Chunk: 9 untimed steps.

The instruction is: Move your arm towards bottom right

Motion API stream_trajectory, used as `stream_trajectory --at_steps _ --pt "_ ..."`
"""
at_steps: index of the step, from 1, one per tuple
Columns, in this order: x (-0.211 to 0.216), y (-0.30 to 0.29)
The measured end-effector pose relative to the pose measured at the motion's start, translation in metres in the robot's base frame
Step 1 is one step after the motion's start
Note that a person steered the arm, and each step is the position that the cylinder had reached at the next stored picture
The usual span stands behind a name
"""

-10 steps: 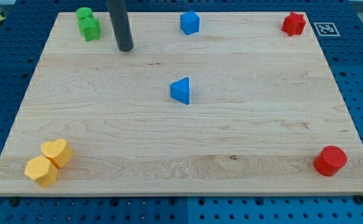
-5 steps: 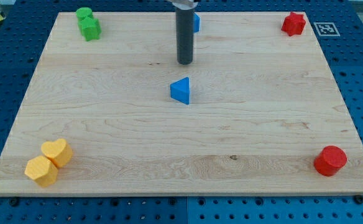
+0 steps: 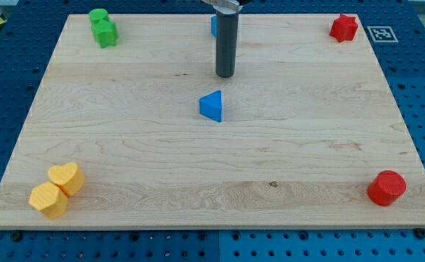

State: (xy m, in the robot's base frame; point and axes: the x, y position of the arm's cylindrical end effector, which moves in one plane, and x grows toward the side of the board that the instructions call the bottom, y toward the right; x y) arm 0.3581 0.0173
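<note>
My tip (image 3: 225,75) stands on the wooden board (image 3: 125,145) at the view's upper middle. It is just above and slightly right of the blue triangular block (image 3: 212,106), with a small gap between them. The rod hides most of a second blue block (image 3: 214,25) near the top edge. A red cylinder (image 3: 386,188) sits at the bottom right, far from the tip.
A red star block (image 3: 343,28) sits at the top right. Two green blocks (image 3: 103,28) stand together at the top left. A yellow heart (image 3: 68,177) and a yellow hexagonal block (image 3: 48,199) touch each other at the bottom left.
My tip has travelled from the top left, near the green blocks, rightward and slightly down to above the blue triangle. No block has moved.
</note>
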Motion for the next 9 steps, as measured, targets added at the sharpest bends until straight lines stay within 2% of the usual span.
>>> stream_trajectory --at_steps 3,5,6,9 --pt "0.003 0.057" --pt "0.036 0.105" --pt "0.065 0.12" --pt "0.178 0.113"
